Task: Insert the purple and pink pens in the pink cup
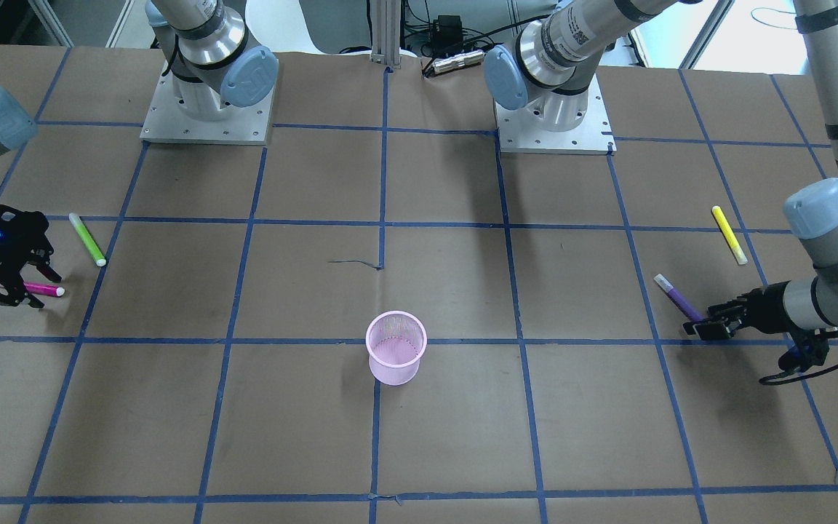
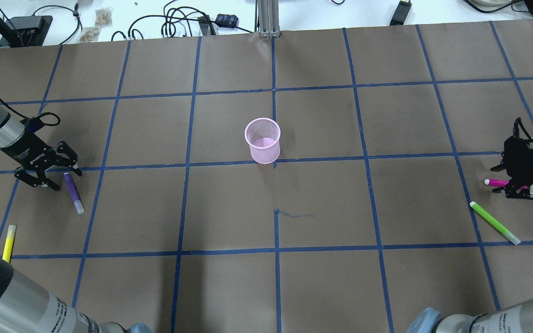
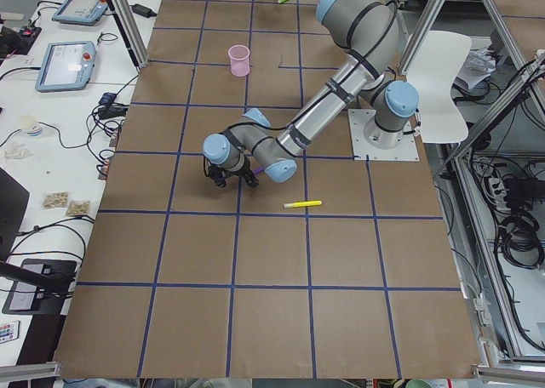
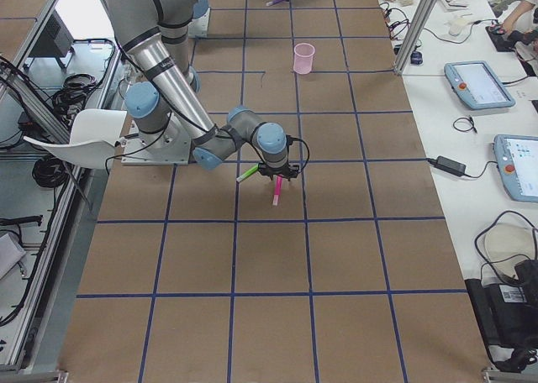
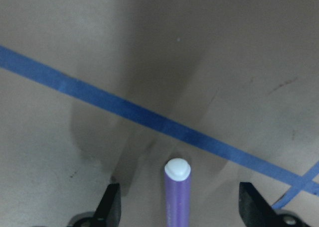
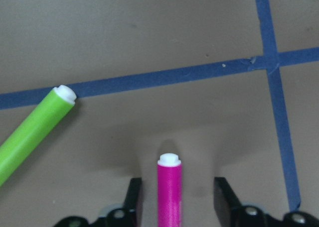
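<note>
A blue joint cap [image 1: 250, 76] at the right arm's base is showing a UR mark; white print on the left arm's wrist is staying too small to read. The pink cup [image 2: 263, 141], a round wire-mesh tumbler, is standing upright mid-table on brown paper [image 2: 229, 208] gridded with blue tape. The left gripper [image 2: 64, 179] is sitting wide open, its black fingers straddling the purple pen [image 2: 73, 192], a smooth white-capped cylinder, without touching it. The right gripper [image 2: 507, 182] is likewise gaping around the glossy pink pen [image 2: 494, 182], gripping nothing. A green pen [image 2: 494, 222] is lying near it, and a yellow pen [image 2: 9, 243] is lying near the purple one
</note>
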